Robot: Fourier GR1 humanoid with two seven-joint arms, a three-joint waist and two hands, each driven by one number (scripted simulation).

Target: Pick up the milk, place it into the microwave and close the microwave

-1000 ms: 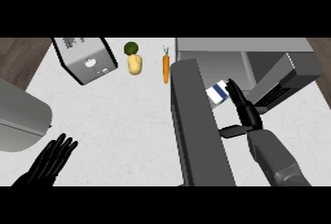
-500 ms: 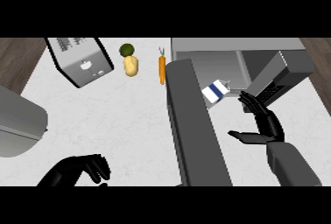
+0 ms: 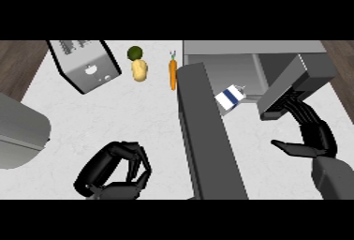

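right hand (image 3: 318, 141): open, fingers straight, thumb out, holding nothing; it sits at 4 o'clock in the view, apart from the milk.
milk (image 3: 230, 96): at 10 o'clock from the right hand, tilted, inside the microwave's (image 3: 276, 48) opening near its front edge, just beside the far end of the door.
door (image 3: 207, 140): wide open, a long dark slab running from 12 toward 6 o'clock between the 2 hands.
left hand (image 3: 110, 171): at 7 o'clock in the view, fingers curled on nothing, near the door's outer face.
surface (image 3: 138, 112): toaster (image 3: 86, 65) at 11 o'clock; a green fruit (image 3: 135, 52), a yellow potato-like thing (image 3: 140, 70) and a carrot (image 3: 173, 74) toward 12 o'clock.
step: the milk looks placed; closing the door is likely what remains.
risk 1: the carton is tilted and close to the front edge, so a swinging door could catch it and knock it over or stop short of closing.
risk 2: the right hand is on the cavity side of the door, so a closing swing could trap it unless it clears first.
change: 1 s ago the right hand was at the carton; now it has drawn back toward 4 o'clock. the left hand, flat then, has curled and moved toward the door.
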